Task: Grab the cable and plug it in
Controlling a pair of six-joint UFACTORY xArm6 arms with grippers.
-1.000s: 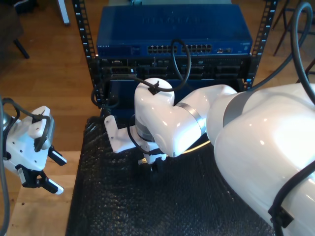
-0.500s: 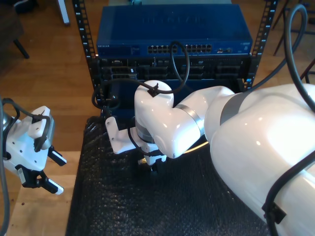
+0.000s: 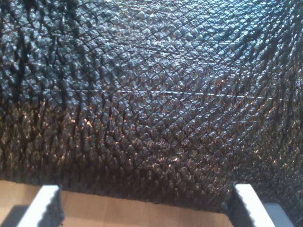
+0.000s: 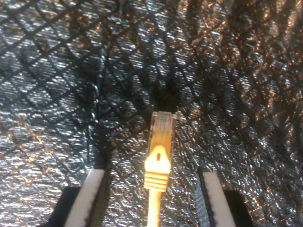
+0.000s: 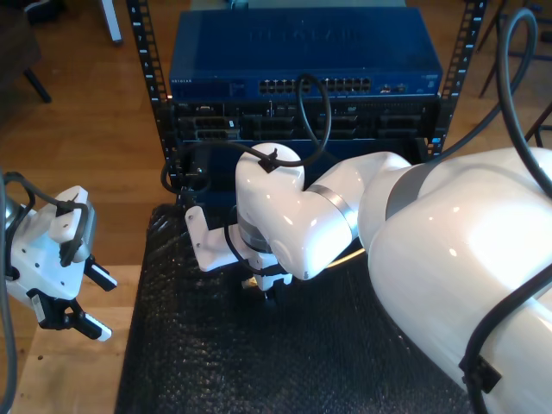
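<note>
The cable's clear plug (image 4: pixel 162 127) with its yellowish boot lies on the black textured mat (image 4: pixel 57 71), the cream cable running back from it. My second gripper (image 4: pixel 151 198) is open, one white finger (image 4: pixel 92 196) on each side of the boot and neither touching it. In the exterior view this gripper (image 5: pixel 264 291) is low over the mat under its bulky white wrist, and a bit of cream cable (image 5: pixel 352 254) shows behind it. My first gripper (image 5: pixel 95 302) hangs open at the exterior view's left, holding nothing. It looks down on the mat's edge (image 3: pixel 142 94).
A blue network switch (image 5: pixel 302 47) with a row of ports (image 5: pixel 302 86) sits in a black rack behind the mat. Black hoses (image 5: pixel 315 112) loop in front of it. The large white arm (image 5: pixel 466 259) covers the exterior view's right. Bare wood (image 5: pixel 69 379) lies beside the mat.
The second arm has shifted slightly over the mat, and its black hose loop has swung a little in front of the switch. The first gripper has stayed put.
</note>
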